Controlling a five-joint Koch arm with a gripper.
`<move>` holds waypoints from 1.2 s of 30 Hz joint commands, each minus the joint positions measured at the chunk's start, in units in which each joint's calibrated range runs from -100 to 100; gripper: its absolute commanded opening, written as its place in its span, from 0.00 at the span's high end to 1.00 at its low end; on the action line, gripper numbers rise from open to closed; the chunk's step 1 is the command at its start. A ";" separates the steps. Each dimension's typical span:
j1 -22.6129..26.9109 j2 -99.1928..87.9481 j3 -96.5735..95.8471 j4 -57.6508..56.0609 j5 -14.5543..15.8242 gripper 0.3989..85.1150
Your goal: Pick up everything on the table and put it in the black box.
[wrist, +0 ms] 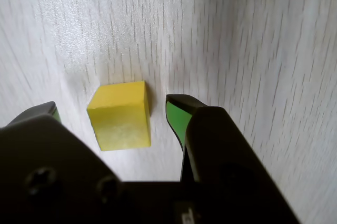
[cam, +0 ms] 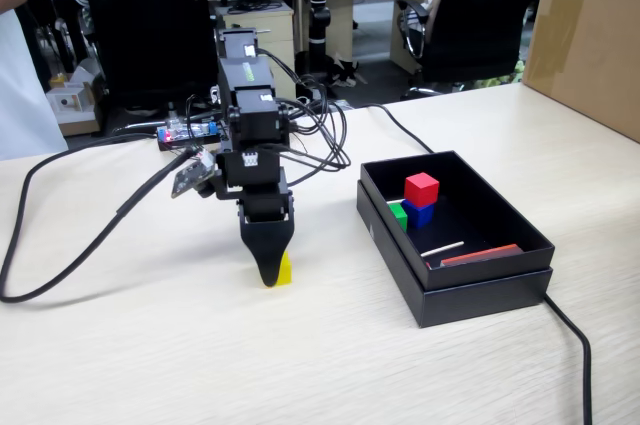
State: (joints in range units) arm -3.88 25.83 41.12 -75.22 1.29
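Pale wooden table [cam: 150,345] carries the yellow cube [wrist: 120,114] between the gripper's [wrist: 113,112] spread, untouching jaws.

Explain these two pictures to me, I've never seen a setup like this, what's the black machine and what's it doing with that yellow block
The black machine is a small robot arm standing on a pale wooden table. Its tip is a claw with two jaws for grabbing things.

The wide picture comes from a camera standing still beside the table. The close-up comes from a camera riding on the arm's wrist, looking down past the claw.

In the close-up, the jaws are open with a yellow cube on the table between them. It is not gripped: gaps show on both sides.

To the right in the wide picture sits a shallow black box. Inside are a red cube on top of a blue cube, a green cube beside them, a white stick and a red strip.
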 commanded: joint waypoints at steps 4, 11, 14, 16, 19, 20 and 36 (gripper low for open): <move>0.15 2.69 5.11 0.02 -0.54 0.80; 0.73 -11.65 0.94 0.02 -0.49 0.83; 3.27 -27.83 -2.23 0.02 -0.29 0.83; 6.89 -36.44 -2.32 0.02 0.54 0.83; 12.75 -40.46 -1.59 0.02 2.49 0.83; 14.07 -40.11 -1.05 0.02 2.98 0.83; 19.10 -11.77 7.20 0.02 5.52 0.82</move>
State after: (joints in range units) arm 15.51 14.17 44.59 -75.30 6.62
